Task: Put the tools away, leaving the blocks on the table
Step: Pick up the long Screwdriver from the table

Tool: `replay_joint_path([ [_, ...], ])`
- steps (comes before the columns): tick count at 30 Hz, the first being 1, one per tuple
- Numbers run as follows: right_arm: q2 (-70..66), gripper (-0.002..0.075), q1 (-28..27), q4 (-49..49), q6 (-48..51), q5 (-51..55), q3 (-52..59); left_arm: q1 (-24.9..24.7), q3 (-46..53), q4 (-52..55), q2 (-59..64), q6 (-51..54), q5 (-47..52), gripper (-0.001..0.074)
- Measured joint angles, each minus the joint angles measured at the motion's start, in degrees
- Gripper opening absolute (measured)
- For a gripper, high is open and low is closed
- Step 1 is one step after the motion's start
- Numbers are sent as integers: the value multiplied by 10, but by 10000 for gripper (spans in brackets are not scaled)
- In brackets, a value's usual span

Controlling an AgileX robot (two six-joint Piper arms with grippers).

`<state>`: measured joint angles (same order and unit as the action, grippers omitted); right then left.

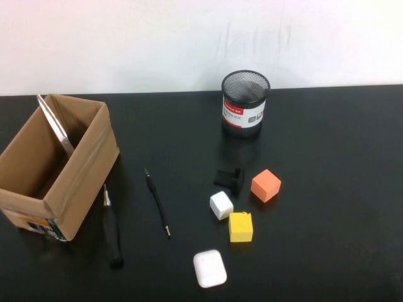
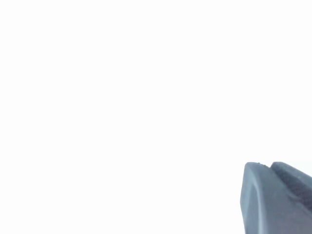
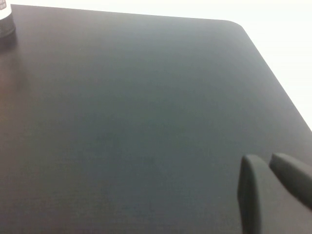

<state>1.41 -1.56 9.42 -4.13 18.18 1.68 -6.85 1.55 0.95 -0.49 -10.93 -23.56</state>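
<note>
Glossy black table (image 1: 327, 151) against a white wall, neither arm in the high view. Nearest: white rounded case (image 1: 210, 268), then black-handled screwdriver (image 1: 111, 228) lying just beside the cardboard box (image 1: 75, 182). Yellow block (image 1: 240, 227) and white block (image 1: 221, 205) close together, thin black rod (image 1: 157, 202) lying between screwdriver and blocks. Orange block (image 1: 266, 185) a bit farther, small black clip (image 1: 229, 178) just beside it. Scissors (image 1: 55, 126) stand tilted inside the box, blades poking above the rim, handles hidden. Farthest: black mesh cup (image 1: 245, 104) upright near the wall. Left gripper (image 2: 280, 197) faces blank white, fingers shut on nothing. Right gripper (image 3: 273, 192) hangs above bare table, fingertips nearly together, holding nothing.
</note>
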Motion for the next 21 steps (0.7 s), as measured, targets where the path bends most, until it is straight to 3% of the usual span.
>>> replay_joint_path([
  [3,0,-3,0,0,0,0,0,0,-18,1,0,-7,-63,-4],
  [6,0,-3,0,0,0,0,0,0,-76,3,-1,-38,-30,-4],
  [11,0,-3,0,0,0,0,0,0,-209,13,10,-50,187,-4],
  [16,0,-3,0,0,0,0,0,0,-314,32,102,-31,374,-4],
  [21,0,-3,0,0,0,0,0,0,-346,23,166,-30,435,-4],
])
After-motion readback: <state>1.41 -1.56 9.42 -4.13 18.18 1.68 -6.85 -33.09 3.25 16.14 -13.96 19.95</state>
